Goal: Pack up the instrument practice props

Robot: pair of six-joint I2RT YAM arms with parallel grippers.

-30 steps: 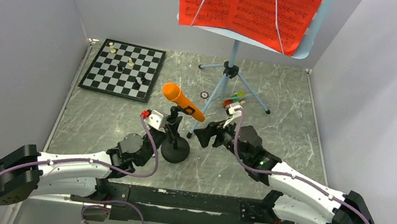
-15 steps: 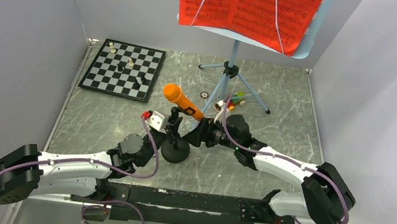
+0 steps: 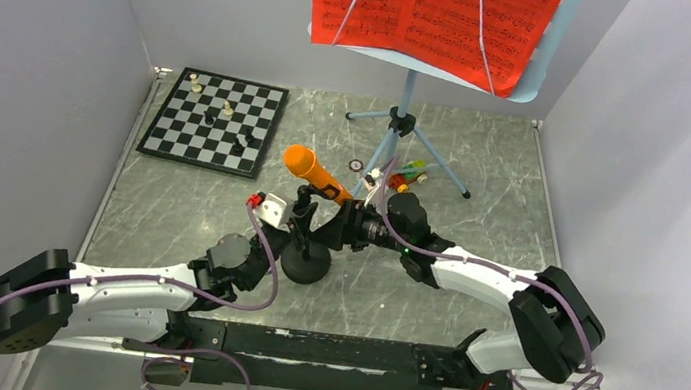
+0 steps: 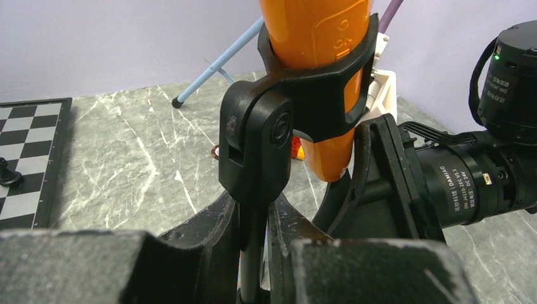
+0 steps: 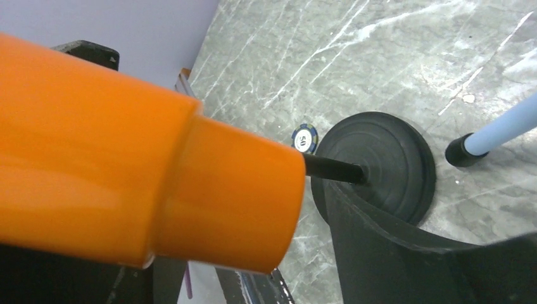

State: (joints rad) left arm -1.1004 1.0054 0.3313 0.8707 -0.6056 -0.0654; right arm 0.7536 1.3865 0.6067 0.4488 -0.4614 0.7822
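Note:
The orange microphone (image 3: 312, 171) sits tilted in a black clip (image 4: 288, 120) on its small black round-base stand (image 3: 305, 266). My left gripper (image 3: 293, 232) is shut on the stand's thin rod (image 4: 253, 253), just below the clip. My right gripper (image 3: 342, 225) is open, its jaws below the microphone's lower end (image 5: 139, 164); one finger (image 5: 392, 253) shows beside it with a gap. The red sheet-music pages (image 3: 436, 10) rest on the tall light-blue music stand (image 3: 405, 97) at the back.
The chessboard (image 3: 218, 121) with pieces lies at the back left. A colourful toy car (image 3: 410, 172) and a poker chip (image 3: 356, 165) lie by the tripod legs (image 3: 447, 171). One leg foot (image 5: 465, 152) rests near the microphone base (image 5: 386, 161).
My right gripper has moved left to the microphone, and its jaws now sit below the lower end. The left gripper has stayed on the stand's rod.

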